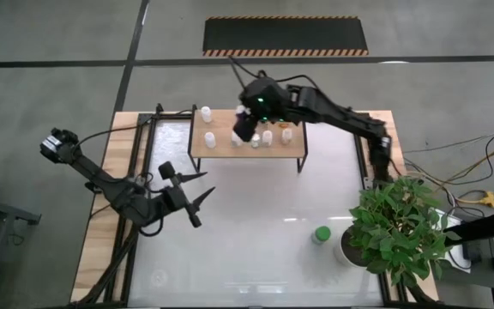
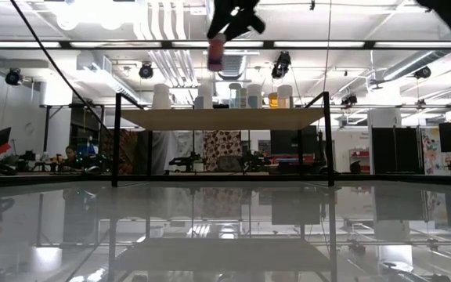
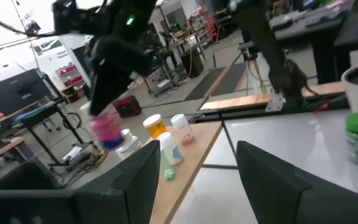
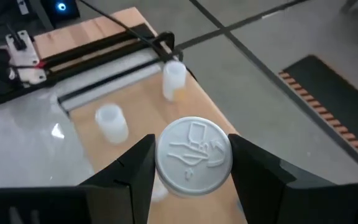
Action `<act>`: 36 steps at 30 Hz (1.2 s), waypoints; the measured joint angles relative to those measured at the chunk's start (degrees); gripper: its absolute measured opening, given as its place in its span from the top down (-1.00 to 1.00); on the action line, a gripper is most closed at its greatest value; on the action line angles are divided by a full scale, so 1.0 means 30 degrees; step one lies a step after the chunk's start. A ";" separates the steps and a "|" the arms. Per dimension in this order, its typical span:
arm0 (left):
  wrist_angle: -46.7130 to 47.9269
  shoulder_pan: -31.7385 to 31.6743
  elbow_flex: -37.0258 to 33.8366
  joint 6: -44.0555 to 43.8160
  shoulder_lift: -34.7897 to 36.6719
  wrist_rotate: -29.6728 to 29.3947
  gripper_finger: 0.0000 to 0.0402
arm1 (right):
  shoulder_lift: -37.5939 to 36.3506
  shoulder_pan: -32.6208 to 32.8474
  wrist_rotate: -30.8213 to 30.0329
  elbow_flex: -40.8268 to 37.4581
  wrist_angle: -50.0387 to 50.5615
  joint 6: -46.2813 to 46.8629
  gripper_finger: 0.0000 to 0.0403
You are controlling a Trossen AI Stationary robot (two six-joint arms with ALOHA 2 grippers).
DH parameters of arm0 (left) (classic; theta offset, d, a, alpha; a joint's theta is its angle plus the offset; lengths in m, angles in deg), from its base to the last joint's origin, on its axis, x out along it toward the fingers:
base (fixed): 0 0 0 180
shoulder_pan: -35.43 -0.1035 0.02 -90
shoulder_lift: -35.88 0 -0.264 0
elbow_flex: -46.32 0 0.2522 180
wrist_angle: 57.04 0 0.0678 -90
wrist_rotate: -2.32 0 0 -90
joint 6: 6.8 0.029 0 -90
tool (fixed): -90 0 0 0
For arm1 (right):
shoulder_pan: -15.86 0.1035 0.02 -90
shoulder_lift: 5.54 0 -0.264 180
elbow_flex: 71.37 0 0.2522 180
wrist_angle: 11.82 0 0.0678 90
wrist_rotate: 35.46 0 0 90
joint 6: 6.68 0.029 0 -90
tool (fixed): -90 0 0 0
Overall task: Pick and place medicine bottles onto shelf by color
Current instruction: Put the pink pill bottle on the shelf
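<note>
The right gripper (image 4: 191,163) is clamped on a pink bottle (image 2: 216,52), its two fingers pressed against opposite sides of the round pale cap (image 4: 194,155), which bears an embossed push-and-turn mark. The bottle hangs upright above the shelf (image 1: 294,144), clear of the board, over the middle of its row of bottles (the body shows pink-maroon under the cap in the low view). On the shelf stand several small white or clear bottles (image 1: 206,114) with pale caps, two at the board's left end, the others grouped nearer its middle, and an orange bottle (image 3: 156,126) among them. A larger green bottle (image 1: 321,234) with a green cap and white label stands on the table (image 1: 256,249), well in front of the shelf and just beside a potted plant (image 1: 399,227). The left gripper (image 1: 197,196) hovers over the table in front of the shelf's left end, fingers spread apart and holding nothing.
</note>
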 joint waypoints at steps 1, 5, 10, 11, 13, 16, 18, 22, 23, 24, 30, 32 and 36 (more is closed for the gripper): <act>-0.0231 0.0040 -0.0144 0.0064 0.0142 0.0007 0.03 | 0.0525 -0.0085 0.0054 0.0635 -0.0040 -0.0203 0.15; -0.0613 0.0180 -0.0626 0.0008 0.0783 -0.0004 0.03 | 0.1959 -0.0483 0.0403 0.1277 -0.1910 -0.1059 0.15; -0.0574 0.0493 -0.0732 -0.0019 0.0886 0.0015 0.03 | 0.3210 -0.1204 0.0729 0.1222 -0.3461 -0.2119 0.15; -0.0604 0.0528 -0.0732 0.0004 0.0845 0.0015 0.03 | 0.3439 -0.1336 0.0944 0.1222 -0.3899 -0.2333 0.15; -0.0533 0.0555 -0.0732 0.0105 0.0828 0.0029 0.03 | 0.3924 -0.1558 0.1199 0.1222 -0.4407 -0.2410 0.15; -0.0541 0.0573 -0.0732 0.0112 0.0833 0.0022 0.03 | 0.4614 -0.1726 0.1385 0.1217 -0.4808 -0.2594 0.15; -0.0533 0.0570 -0.0732 0.0112 0.0826 0.0029 0.03 | 0.5036 -0.1801 0.1429 0.1208 -0.4943 -0.2811 0.15; -0.0528 0.0566 -0.0732 0.0120 0.0826 0.0029 0.03 | 0.5642 -0.1899 0.1395 0.1208 -0.5029 -0.3060 0.15; -0.0526 0.0566 -0.0732 0.0120 0.0826 0.0029 0.03 | 0.5699 -0.1921 0.1379 0.1200 -0.4973 -0.3072 0.15; -0.0533 0.0566 -0.0732 0.0122 0.0826 0.0029 0.03 | 0.5780 -0.1921 0.1373 0.1200 -0.4954 -0.3116 0.15; -0.0526 0.0566 -0.0732 0.0134 0.0826 0.0029 0.03 | 0.5800 -0.1928 0.1380 0.1200 -0.4976 -0.3080 0.13; -0.0526 0.0566 -0.0732 0.0134 0.0826 0.0029 0.03 | 0.5800 -0.1928 0.1380 0.1200 -0.4967 -0.3052 0.07; -0.0526 0.0566 -0.0732 0.0134 0.0826 0.0029 0.03 | 0.5800 -0.1934 0.1373 0.1200 -0.4974 -0.2810 -0.09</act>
